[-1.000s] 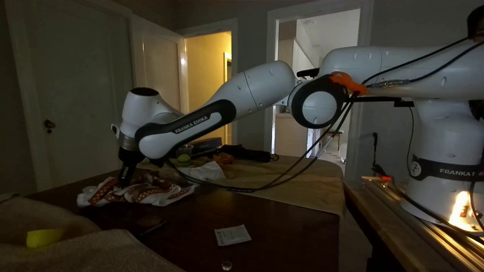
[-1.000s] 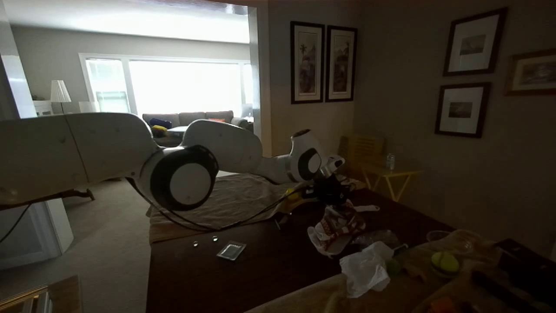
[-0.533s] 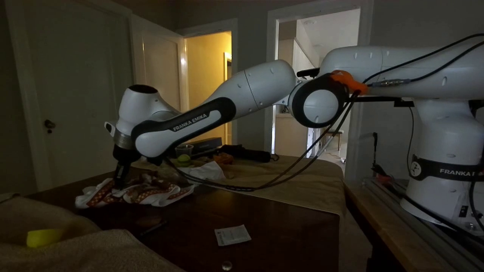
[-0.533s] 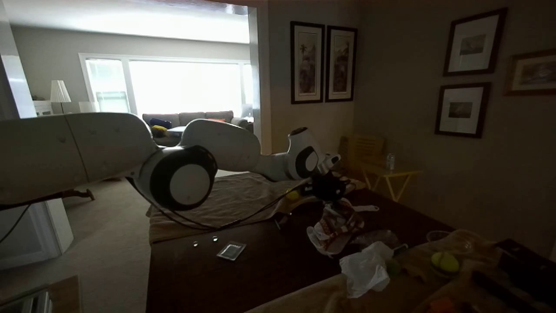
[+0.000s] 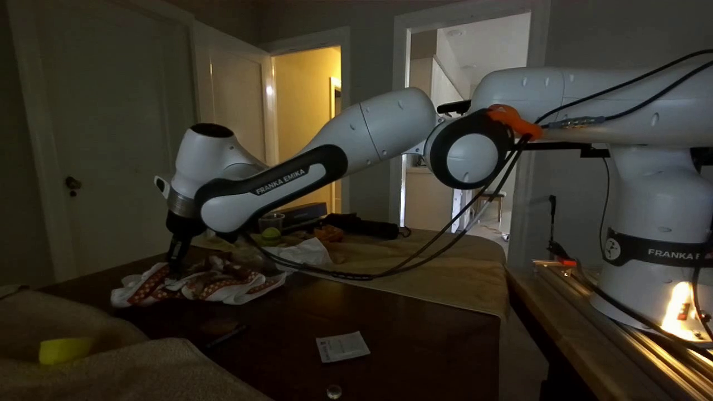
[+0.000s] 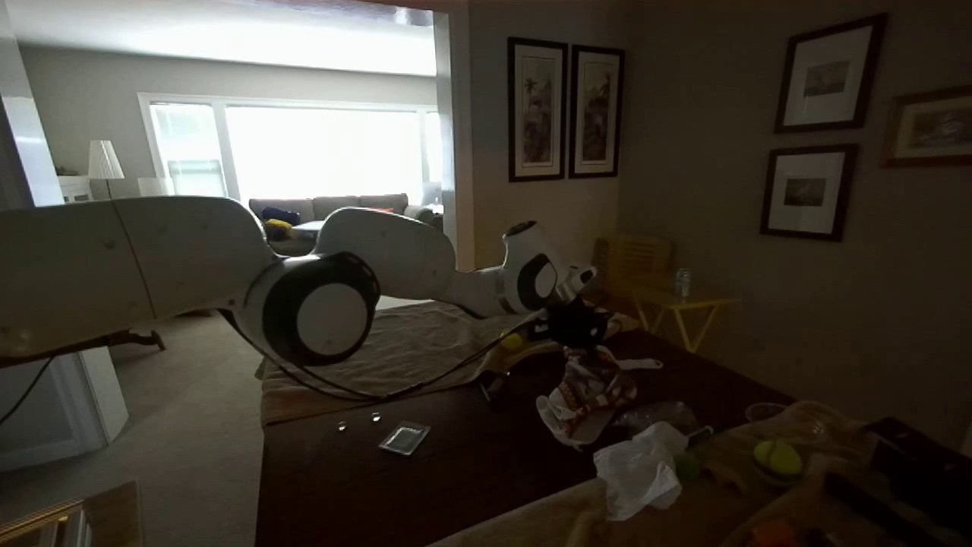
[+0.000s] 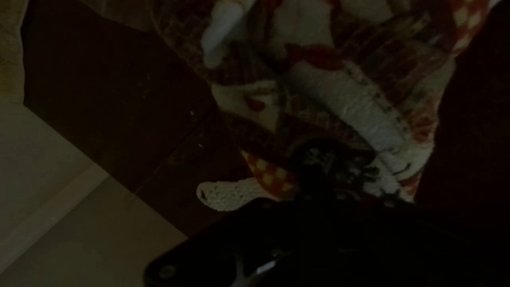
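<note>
End effector [image 5: 175, 272] clenched, angled down, tips at the cloth [image 5: 223, 287]; can't tell if any fabric is pinched. Cloth lies bunched on the dark bench [image 5: 423, 334] in both exterior views, red, white and brown print, checked patches. Wrist view very dark: tips over the cloth, white tab [image 7: 231, 194] sticking out past its edge; can't tell if tab is part of it. Crumpled white sheet [image 6: 642, 471] near the cloth, see-through plastic [image 6: 661, 416] between them.

Packet [image 5: 343, 346] flat on the bench, well apart from the cloth; two beads [image 6: 376, 418] near the packet in an exterior view. Dark stick [image 5: 225, 336] between cloth and packet. Tan towel [image 5: 145, 367] at a bench corner, yellow thing [image 5: 65, 351] on it. Tan cover [image 5: 423, 284] over another part of the bench; green thing [image 5: 271, 234], cup [image 5: 273, 221], orange thing [image 5: 328, 233] and black bundle [image 5: 365, 227] grouped there.
</note>
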Controlling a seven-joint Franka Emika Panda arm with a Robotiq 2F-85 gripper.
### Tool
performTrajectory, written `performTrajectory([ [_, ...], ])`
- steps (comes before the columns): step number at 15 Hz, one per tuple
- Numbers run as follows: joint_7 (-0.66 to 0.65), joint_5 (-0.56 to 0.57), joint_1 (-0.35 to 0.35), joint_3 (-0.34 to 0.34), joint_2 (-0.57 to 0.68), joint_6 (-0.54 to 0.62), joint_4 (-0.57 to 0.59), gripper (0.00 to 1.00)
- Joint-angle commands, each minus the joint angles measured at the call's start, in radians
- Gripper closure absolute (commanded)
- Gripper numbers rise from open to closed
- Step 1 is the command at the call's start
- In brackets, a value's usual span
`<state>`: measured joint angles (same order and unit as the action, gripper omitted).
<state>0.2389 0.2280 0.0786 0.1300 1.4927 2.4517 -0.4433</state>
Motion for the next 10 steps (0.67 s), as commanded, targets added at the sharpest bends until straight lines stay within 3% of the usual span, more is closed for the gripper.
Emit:
performTrajectory([
  [1,-0.047,0.038,0.009,0.062,-0.001,0.095,0.000,1.00],
  [4,-0.026,0.031,-0.006,0.073,-0.002,0.137,0.001,1.00],
  [8,0.024,-0.010,-0.033,0.007,-0.001,0.182,-0.022,1.00],
  [10,0.095,-0.043,-0.054,-0.069,0.001,0.220,-0.041,1.00],
])
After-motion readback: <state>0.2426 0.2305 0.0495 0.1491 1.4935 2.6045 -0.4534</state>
